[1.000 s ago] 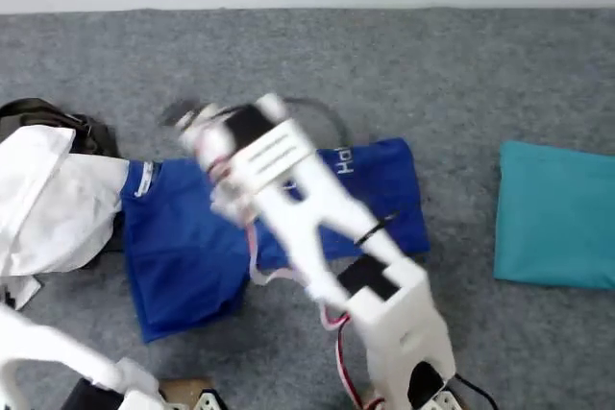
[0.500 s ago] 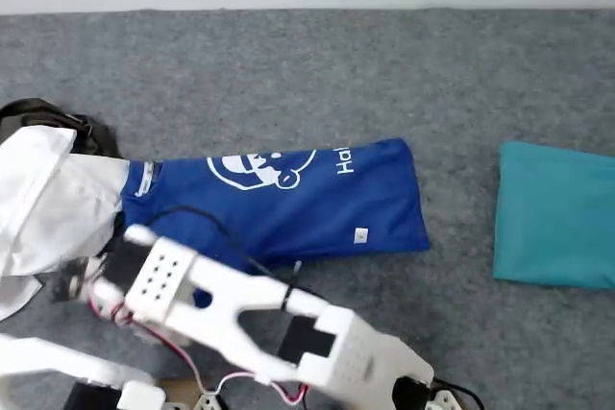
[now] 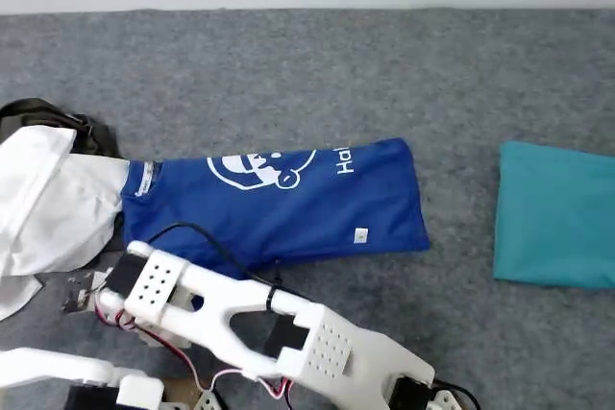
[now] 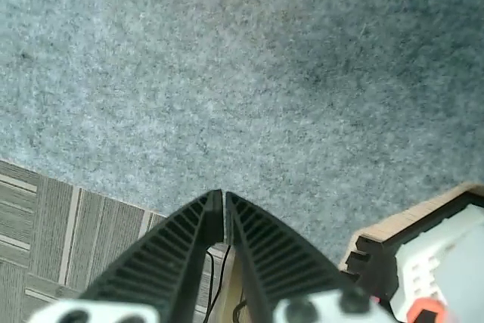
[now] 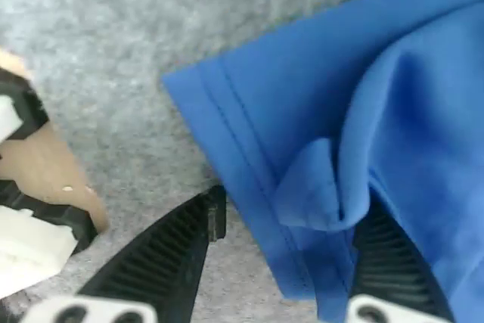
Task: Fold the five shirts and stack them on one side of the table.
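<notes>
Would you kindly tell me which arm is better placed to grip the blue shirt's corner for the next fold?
Right, likely: the right fingers stand open astride the hem of the blue shirt near its corner, while the left fingers are shut over carpet.

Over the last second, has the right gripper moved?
Yes. In the high view the right gripper swung from the far edge of the blue shirt to its near-left corner, beside the white shirt.
</notes>
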`<state>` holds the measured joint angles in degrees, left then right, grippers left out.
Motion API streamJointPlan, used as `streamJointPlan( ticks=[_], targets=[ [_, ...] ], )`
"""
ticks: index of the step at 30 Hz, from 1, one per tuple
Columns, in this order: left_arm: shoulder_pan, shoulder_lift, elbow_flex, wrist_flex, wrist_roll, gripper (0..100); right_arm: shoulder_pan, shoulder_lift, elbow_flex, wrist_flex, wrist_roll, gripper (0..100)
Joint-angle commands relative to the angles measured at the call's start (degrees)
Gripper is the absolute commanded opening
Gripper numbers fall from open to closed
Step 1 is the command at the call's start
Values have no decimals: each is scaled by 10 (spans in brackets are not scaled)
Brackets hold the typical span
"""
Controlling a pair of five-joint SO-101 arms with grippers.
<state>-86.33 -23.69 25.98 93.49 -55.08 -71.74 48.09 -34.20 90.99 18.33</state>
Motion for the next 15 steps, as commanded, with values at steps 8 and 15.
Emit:
streamJointPlan(
  ticks=[8, 15],
  targets=[
    [-2, -20, -20, -4, -6, 16, 26, 13, 3, -25, 6, 40],
    [0, -20, -20, -4, -6, 16, 54, 4, -56, 9, 8, 8]
  ],
)
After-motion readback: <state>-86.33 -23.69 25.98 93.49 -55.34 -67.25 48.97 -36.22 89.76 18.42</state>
